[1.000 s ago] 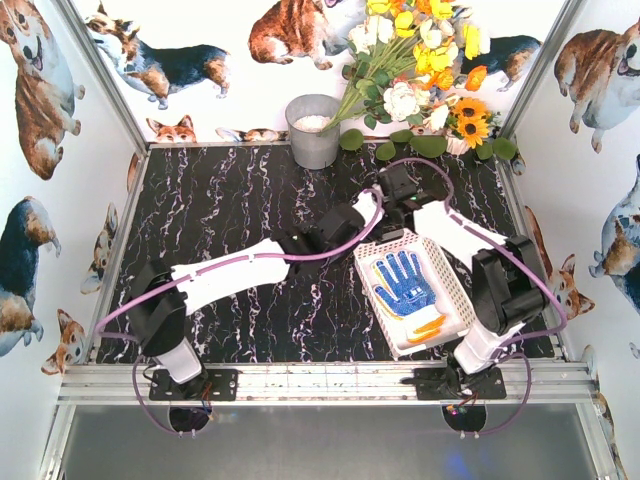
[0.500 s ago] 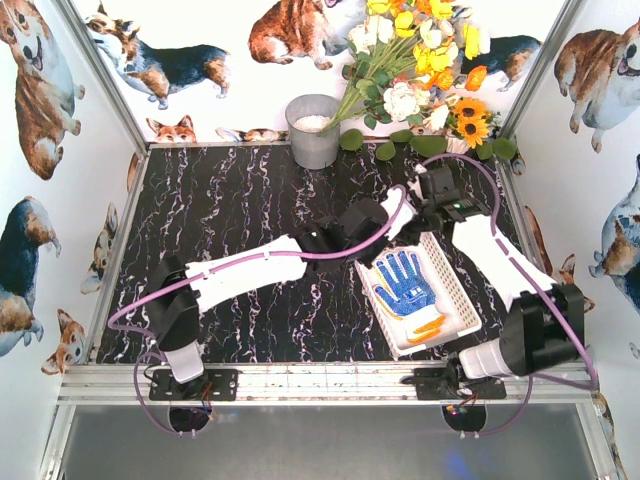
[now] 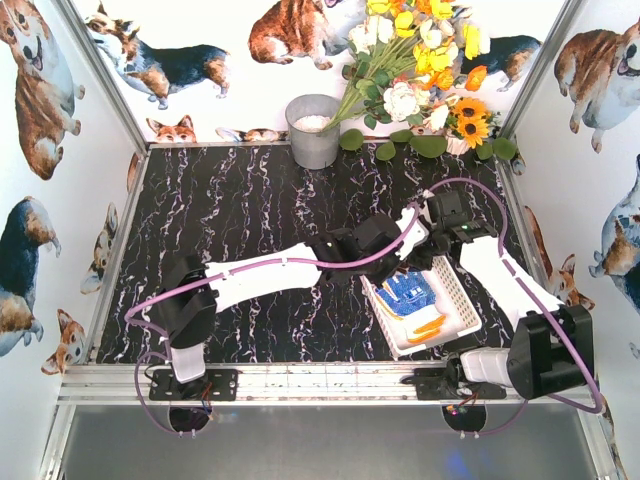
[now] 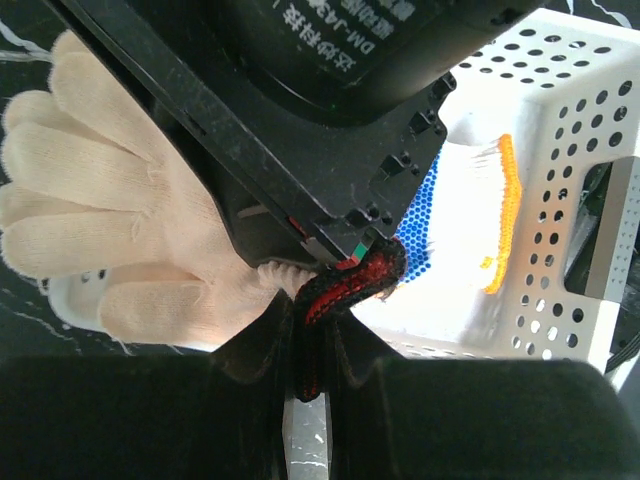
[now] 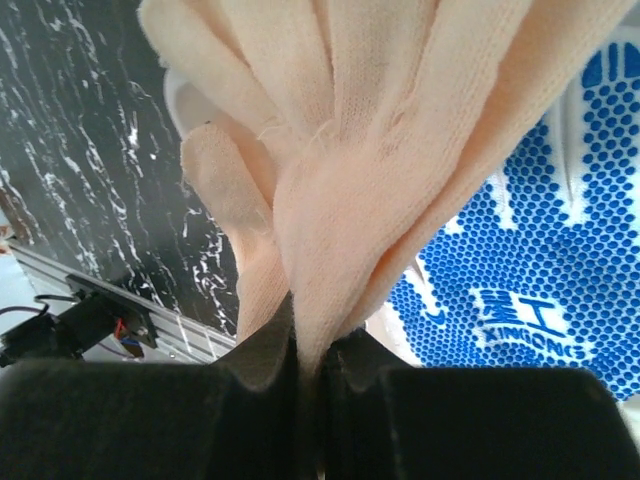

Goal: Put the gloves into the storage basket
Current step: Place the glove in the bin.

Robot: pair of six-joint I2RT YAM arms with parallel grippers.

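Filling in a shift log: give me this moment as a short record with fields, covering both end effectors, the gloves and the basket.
left end effector: shut on the red-and-black cuff of a cream glove
right end effector: shut on cream glove fabric; cannot tell whether it is the same glove
held glove position: above the storage basket, its fingers reaching past the rim; not yet released
in basket: blue-dotted glove with orange cuff, lying flat
basket location: on the black marbled table, near the right arm's base

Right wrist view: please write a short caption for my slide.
Right pincer shut on a cream glove, hanging over a blue-dotted glove.
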